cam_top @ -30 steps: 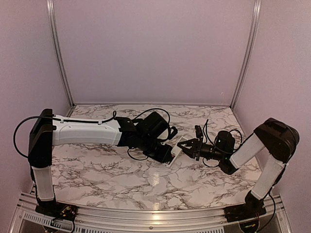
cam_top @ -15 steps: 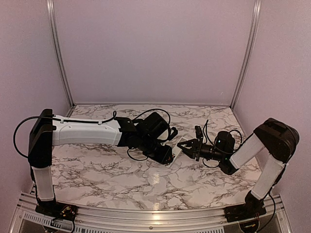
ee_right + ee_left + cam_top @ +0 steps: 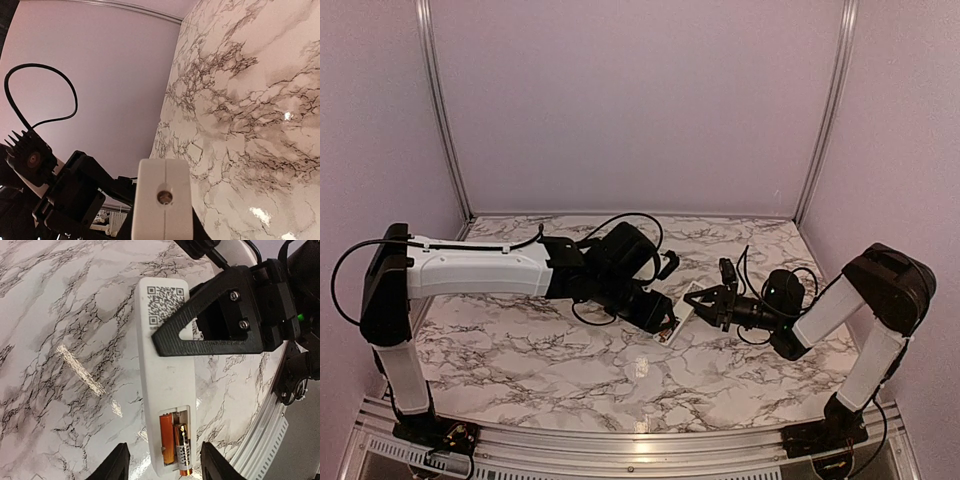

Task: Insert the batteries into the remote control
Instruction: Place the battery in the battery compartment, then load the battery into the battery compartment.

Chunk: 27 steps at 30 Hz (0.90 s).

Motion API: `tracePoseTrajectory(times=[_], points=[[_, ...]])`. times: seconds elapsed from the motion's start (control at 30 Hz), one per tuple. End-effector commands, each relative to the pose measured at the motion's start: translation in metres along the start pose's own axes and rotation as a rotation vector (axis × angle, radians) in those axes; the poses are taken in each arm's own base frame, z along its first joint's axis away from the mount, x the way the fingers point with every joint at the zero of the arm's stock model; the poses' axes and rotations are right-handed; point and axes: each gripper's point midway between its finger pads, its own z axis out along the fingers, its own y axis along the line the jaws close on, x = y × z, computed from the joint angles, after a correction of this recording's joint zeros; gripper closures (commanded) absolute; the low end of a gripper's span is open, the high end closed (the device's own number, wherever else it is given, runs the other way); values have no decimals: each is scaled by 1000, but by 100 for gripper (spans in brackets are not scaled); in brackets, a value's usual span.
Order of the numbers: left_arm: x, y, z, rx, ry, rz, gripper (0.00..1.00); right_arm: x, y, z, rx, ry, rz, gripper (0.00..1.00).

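Here, remote control [image 3: 167,370]: a slim white bar, back side up above the marble table [image 3: 60,315], with a square code label [image 3: 162,300] at one end. You had it mid-table between the two arms.
Batteries [image 3: 175,442]: two lay side by side in the open compartment at the remote's other end.
Right gripper [image 3: 703,303]: your fingers were clamped on the label end of the remote.
Left gripper [image 3: 165,462]: fingers were spread wide, gripping nothing, one tip on either side of the battery end.
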Motion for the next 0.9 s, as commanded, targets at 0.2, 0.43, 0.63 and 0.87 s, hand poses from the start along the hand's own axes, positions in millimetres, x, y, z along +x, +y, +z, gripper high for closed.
tracePoseTrajectory(times=[0.2, 0.43, 0.63, 0.87], points=[[-42, 3, -78, 7, -321, 252, 42, 18, 28, 3, -103, 128, -28, 100], [4, -19, -101, 133, -331, 643, 42, 27, 40, 4, -125, 201, -38, 100], [38, -40, -98, 188, -342, 880, 46, 39, 48, 12, -132, 267, -51, 100], [50, -70, -93, 209, -387, 1021, 58, 44, 55, 19, -150, 295, -52, 100]])
